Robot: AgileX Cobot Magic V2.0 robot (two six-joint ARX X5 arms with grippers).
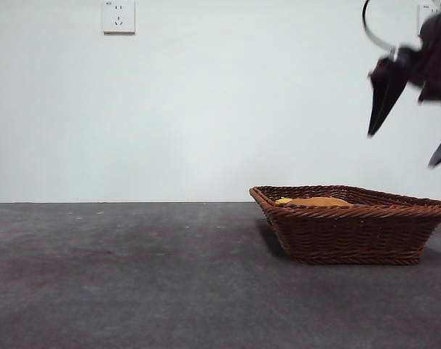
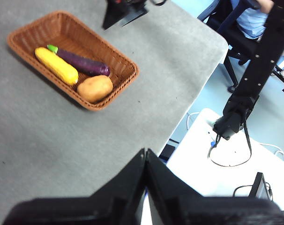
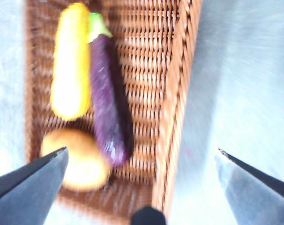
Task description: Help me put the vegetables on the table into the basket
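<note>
Vegetables all lie inside the basket [image 2: 71, 56]: the yellow corn [image 2: 56, 65] runs along one long wall, the purple eggplant [image 2: 83, 63] lies just beside it and parallel, its green stem at the same end as the corn's tip, and the tan potato [image 2: 94, 88] sits at the end of the basket, touching or nearly touching both. Packed this way, lengthwise and side by side, the two long pieces leave the short end free for the round one, which is probably why they fit without stacking. From the low front view only the tops of the potato [image 1: 319, 201] and a sliver of corn show over the braided rim, so they rest low against the basket floor.

On the table [image 2: 48, 150] outside the basket I see no vegetable, so I judge the task to be finished or nearly so.

The right gripper [image 3: 142, 187] hangs above the basket, over its rim and the table just beside it, jaws spread wide and holding nothing; that fits a release with the arm clear of the load. The front view shows it just above the basket's right end, close to the rim. The left gripper [image 2: 145, 157] waits well away from the basket, near the table's edge, its jaws pressed together and empty, out of the other arm's way.
</note>
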